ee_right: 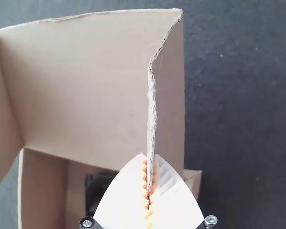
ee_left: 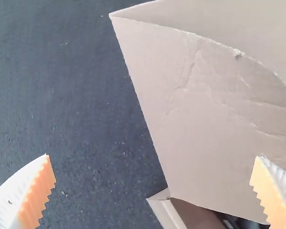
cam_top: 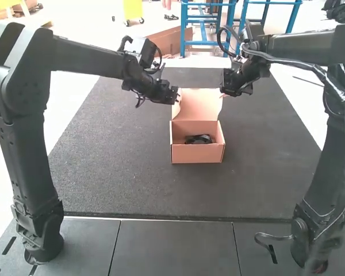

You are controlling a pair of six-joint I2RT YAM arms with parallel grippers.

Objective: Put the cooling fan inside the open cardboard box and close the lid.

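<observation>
Now closing the lid, judging by the high view: cooling fan [cam_top: 197, 139] already lying inside the cardboard box [cam_top: 198, 153] on the black mat [cam_top: 103, 149], lid [cam_top: 198, 104] standing upright behind it, left gripper [cam_top: 171, 95] and right gripper [cam_top: 227, 91] flanking its upper corners. Turning to the left wrist view: fingers [ee_left: 35, 195] spread wide, touching nothing, left side flap [ee_left: 205, 119] sitting between them. Finishing with the right wrist view: fingers [ee_right: 128, 195] pinching together on the right side flap [ee_right: 169, 95], likely calling next for tipping the lid forward and down over the box.

Robotics lab: left arm [cam_top: 23, 115], right arm [cam_top: 333, 144] mounted at table [cam_top: 172, 247], dark mat [cam_top: 103, 161] on top.
</observation>
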